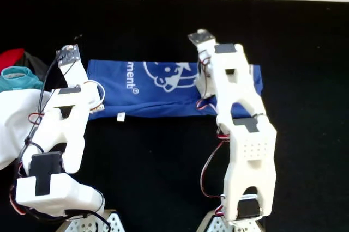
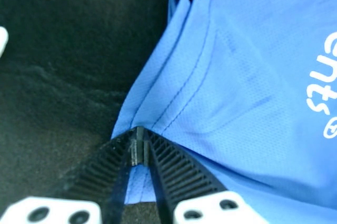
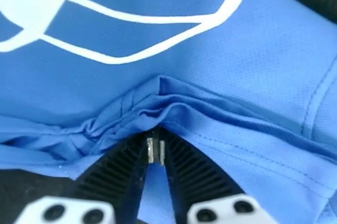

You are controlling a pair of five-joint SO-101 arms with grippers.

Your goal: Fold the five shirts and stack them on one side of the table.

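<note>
High view: the blue shirt point(image 1: 158, 87) is laid crosswise; its near edge is pinched toward each end by the left gripper point(image 2: 139, 150) and right gripper point(image 3: 155, 150), both closed on it.

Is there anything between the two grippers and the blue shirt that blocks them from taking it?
Nothing visible does. The left gripper is shut on the edge of the blue shirt, and the right gripper is shut on a bunched fold of it. No other thing lies between them.
</note>
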